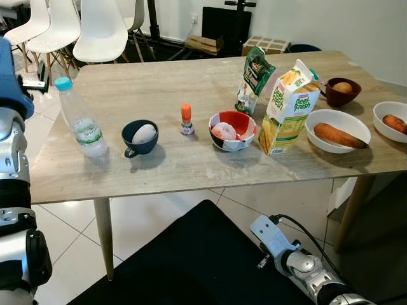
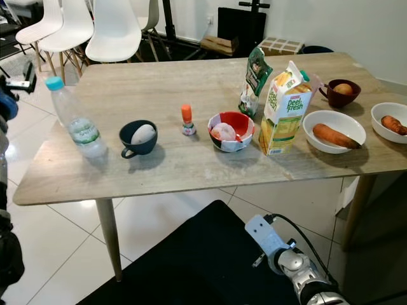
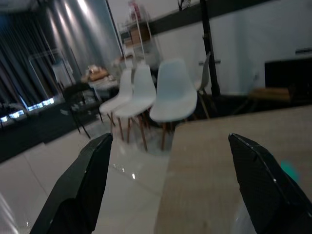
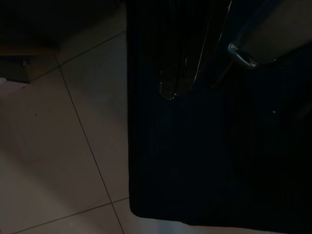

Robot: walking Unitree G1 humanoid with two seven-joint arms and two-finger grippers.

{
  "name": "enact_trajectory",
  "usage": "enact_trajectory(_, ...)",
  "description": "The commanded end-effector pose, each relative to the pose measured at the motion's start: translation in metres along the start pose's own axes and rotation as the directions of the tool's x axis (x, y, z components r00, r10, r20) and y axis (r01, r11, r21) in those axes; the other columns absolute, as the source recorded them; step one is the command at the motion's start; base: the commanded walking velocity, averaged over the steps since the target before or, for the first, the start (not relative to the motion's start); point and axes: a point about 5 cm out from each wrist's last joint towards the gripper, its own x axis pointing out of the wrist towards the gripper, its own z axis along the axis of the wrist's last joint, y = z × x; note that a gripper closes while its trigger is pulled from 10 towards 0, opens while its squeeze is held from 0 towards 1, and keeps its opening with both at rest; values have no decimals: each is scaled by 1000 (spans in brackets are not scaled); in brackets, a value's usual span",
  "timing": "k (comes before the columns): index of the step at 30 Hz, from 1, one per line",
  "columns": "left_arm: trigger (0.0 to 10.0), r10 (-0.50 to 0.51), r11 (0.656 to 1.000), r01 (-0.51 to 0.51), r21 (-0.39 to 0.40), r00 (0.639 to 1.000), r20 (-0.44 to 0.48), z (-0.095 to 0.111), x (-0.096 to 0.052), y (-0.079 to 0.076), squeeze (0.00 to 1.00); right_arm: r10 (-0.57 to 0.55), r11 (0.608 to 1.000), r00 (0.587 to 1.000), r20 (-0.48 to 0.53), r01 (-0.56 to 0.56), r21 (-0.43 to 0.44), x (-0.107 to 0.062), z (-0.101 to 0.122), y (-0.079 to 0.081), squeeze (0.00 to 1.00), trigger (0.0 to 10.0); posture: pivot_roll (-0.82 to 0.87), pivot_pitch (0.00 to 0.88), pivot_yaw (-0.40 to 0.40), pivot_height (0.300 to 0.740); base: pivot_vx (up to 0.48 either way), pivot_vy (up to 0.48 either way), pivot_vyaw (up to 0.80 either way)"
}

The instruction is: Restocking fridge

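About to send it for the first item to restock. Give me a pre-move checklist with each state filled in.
1. Left gripper open: ok, the fingers are spread wide, with the table edge between them.
2. Left gripper holds nothing: ok.
3. Water bottle upright, cap on, nearest the left arm: ok.
4. Juice carton upright: ok. Spout shut: cannot tell.
5. Cup with the egg has bare table around it, apart from the bottle and the small orange-capped bottle: ok.
6. Right gripper ready: not ok, it hangs low below the table edge over a dark mat; open or shut, cannot tell.
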Motion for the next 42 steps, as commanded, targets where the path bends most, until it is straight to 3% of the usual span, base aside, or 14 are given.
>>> enact_trajectory(1, 10000, 6, 1000, -6, 3, 1000, -6, 0, 2, 12, 1000, 15, 1000, 1000, -15, -15, -5, 1, -3, 5, 0, 10000, -47, 143, 21, 740, 0, 0, 0)
enact_trajectory(6, 10000, 2, 1000, -2, -1, 1000, -24, -3, 6, 12, 1000, 12, 1000, 1000, -12, -12, -8, 1, -1, 4, 0, 10000, -54, 150, 21, 740, 0, 0, 0)
enact_trajectory(14, 10000, -60, 997, 62, -44, 997, 54, 5, 11, 3, 1000, 8, 1000, 1000, -7, -8, -1, 1, -1, 4, 0, 10000, -60, 147, 25, 740, 0, 0, 0)
enact_trajectory(15, 10000, -86, 995, 90, -44, 993, 85, 9, 12, -1, 608, 7, 1000, 1000, -6, -7, 3, 1, -1, 4, 0, 10000, -62, 147, 27, 740, 0, 0, 0)
enact_trajectory(16, 10000, -114, 991, 122, -58, 986, 122, 13, 13, -5, 20, 7, 1000, 1000, -5, -7, 6, 1, -1, 4, 0, 10000, -63, 144, 28, 740, 0, 0, 0)
enact_trajectory(22, 10000, -154, 982, 174, -78, 965, 211, 22, 14, -12, 0, 5, 1000, 1000, -5, -5, 12, 1, -2, 4, 0, 10000, -62, 144, 28, 740, 0, 0, 0)
enact_trajectory(27, 10000, -164, 979, 186, -83, 962, 219, 22, 14, -13, 0, 4, 1000, 1000, -4, -4, 15, 1, -2, 4, 0, 10000, -60, 144, 29, 740, 0, 0, 0)
enact_trajectory(42, 10000, -207, 969, 209, -134, 978, 29, -10, 11, -15, 0, 10, 1000, 1000, -8, -9, 17, 1, -3, 5, 0, 10000, -60, 141, 27, 740, 0, 0, 0)
